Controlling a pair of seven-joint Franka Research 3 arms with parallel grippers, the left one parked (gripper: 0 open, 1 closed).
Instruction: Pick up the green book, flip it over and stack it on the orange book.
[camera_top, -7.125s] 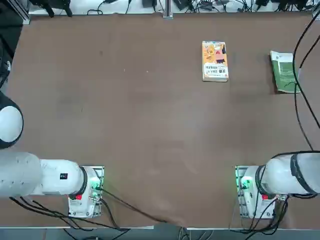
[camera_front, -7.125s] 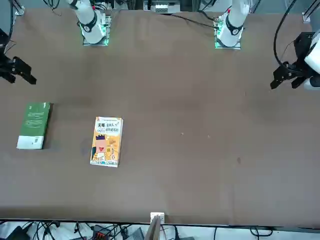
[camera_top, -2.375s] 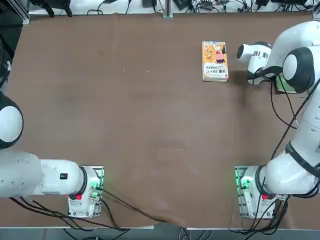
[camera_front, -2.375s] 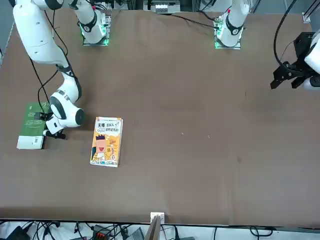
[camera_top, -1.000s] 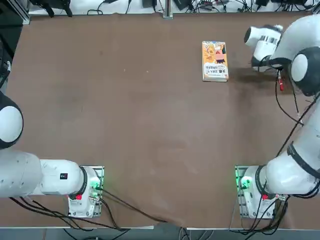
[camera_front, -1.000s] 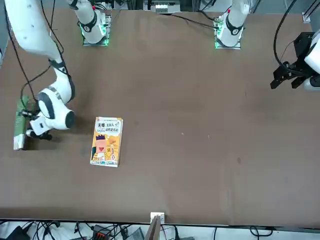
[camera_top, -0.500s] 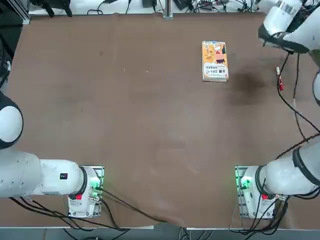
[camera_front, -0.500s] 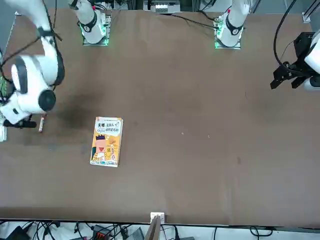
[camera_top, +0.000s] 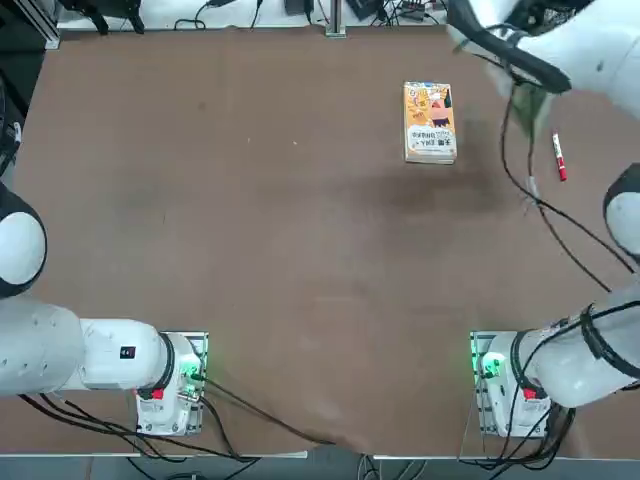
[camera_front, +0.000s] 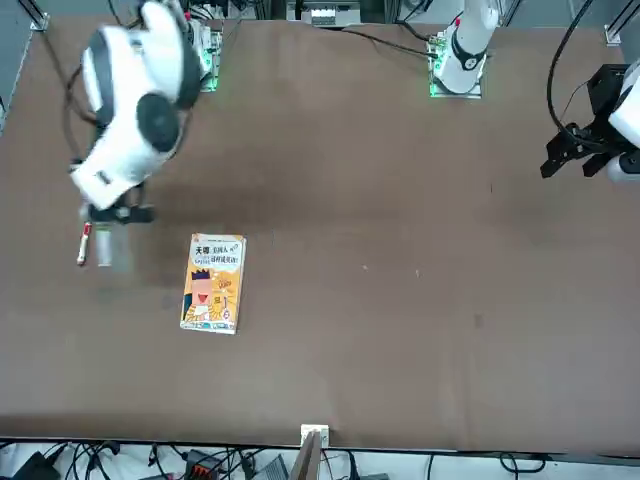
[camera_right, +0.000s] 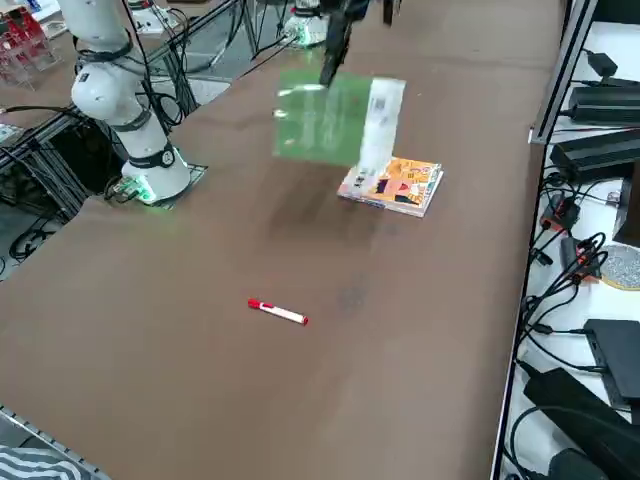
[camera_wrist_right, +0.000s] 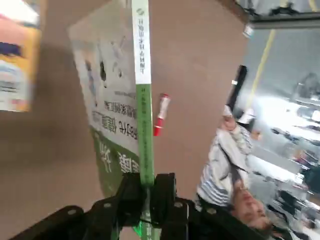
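Claw pinches the green book on edge in mid-air, spine running lengthwise away from the fingers.

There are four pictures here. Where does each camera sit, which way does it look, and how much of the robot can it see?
Top view: overhead, looking down on the table; both arm bases show at the bottom edge.
Front view: across the table, facing the robot; the right arm blurs above the marker.
Right side view: raised at the robot's right, looking diagonally; the right end effector dangles the green book.
Right wrist view: on the wrist; the fingers pinch the book's spine.
Shared: the orange book appears in every view.
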